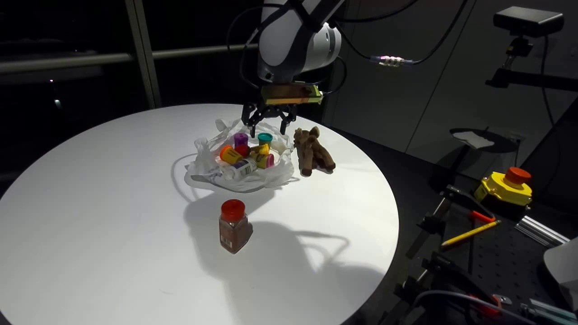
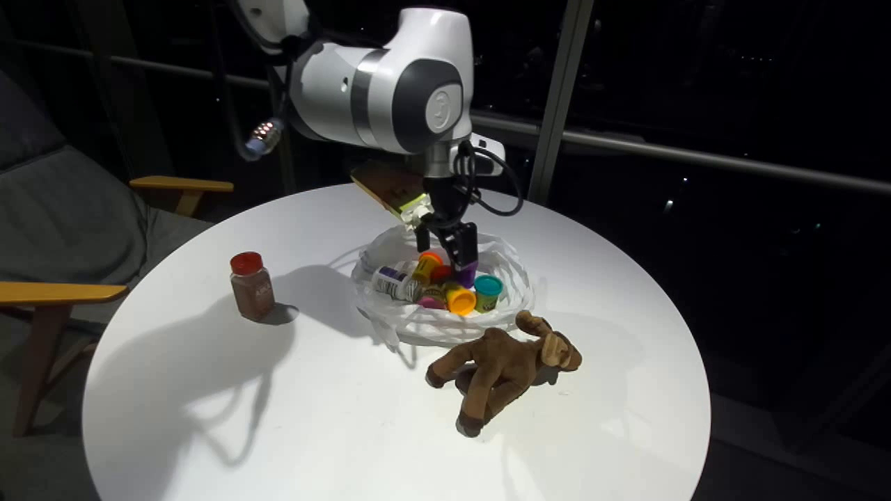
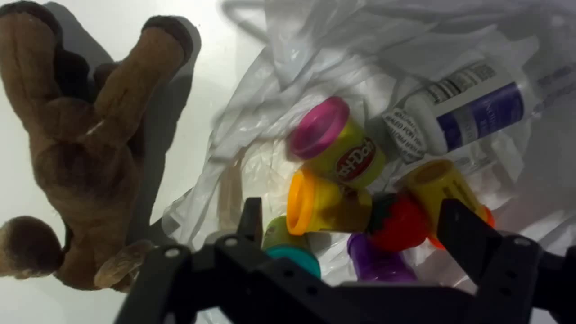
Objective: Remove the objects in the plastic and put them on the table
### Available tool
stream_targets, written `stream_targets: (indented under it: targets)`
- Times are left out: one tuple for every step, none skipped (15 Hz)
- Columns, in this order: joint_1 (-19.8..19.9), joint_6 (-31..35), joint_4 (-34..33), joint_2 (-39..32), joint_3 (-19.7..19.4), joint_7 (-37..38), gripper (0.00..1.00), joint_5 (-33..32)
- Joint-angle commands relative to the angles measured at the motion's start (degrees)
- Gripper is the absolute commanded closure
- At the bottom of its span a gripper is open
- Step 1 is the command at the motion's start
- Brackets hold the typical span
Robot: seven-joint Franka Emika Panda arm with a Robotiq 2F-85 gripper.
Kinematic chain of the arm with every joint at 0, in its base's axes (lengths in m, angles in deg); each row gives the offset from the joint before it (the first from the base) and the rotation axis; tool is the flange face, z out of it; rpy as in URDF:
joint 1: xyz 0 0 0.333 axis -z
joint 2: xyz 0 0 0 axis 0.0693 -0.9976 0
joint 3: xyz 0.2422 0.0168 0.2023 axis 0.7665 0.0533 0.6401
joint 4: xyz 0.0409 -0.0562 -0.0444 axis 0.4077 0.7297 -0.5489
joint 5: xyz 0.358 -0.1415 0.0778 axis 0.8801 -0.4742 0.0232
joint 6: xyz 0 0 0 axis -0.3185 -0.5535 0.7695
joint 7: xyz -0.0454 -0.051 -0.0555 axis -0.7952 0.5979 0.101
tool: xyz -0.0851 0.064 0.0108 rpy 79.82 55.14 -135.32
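Here, the tool (image 3: 351,211) partly hides the purple cup (image 3: 381,264).

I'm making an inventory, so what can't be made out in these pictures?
Part of the teal-lidded tub, wrist view: covered by the hand.
One end of the purple cup, wrist view: also behind the hand.
Brown plush toy, wrist view: partly cut off by the left edge.
Lettering on the red-capped bottle, both exterior views: too small to read.
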Motion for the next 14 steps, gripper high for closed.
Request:
stream_targets:
  targets:
    - [2.4,-3.4,-9.0,-5.5,-0.2,2.4,0.0,2.5]
    - [2.9,-3.7,-10.7,-6.9,-0.4,3.0,0.0,2.7]
    - [3.4,-4.4,-12.4,-8.2,-0.3,3.6,0.0,3.3]
    - [3.8,-4.5,-14.0,-9.6,-0.4,4.1,0.0,3.6]
    - [4.0,-4.9,-15.6,-10.8,-0.5,4.9,0.0,4.0]
    - [4.2,-5.0,-17.2,-12.2,-0.7,5.7,0.0,4.2]
    - [4.3,-4.8,-18.6,-13.4,-0.9,6.4,0.0,4.3]
    - [4.4,-4.4,-19.9,-14.4,-1.1,7.2,0.0,4.4]
    - [4.6,-4.0,-21.1,-15.2,-1.2,7.8,0.0,4.5]
    - [4.7,-3.8,-22.2,-15.9,-1.4,8.5,0.0,4.5]
    - [4.9,-3.9,-23.5,-16.7,-1.6,9.3,0.0,4.5]
    - [5.0,-4.3,-24.4,-17.2,-1.8,10.0,0.0,4.4]
    - [5.2,-4.5,-25.5,-17.8,-1.9,10.6,0.0,4.4]
    - [5.3,-4.7,-26.3,-18.4,-2.2,11.3,0.0,4.2]
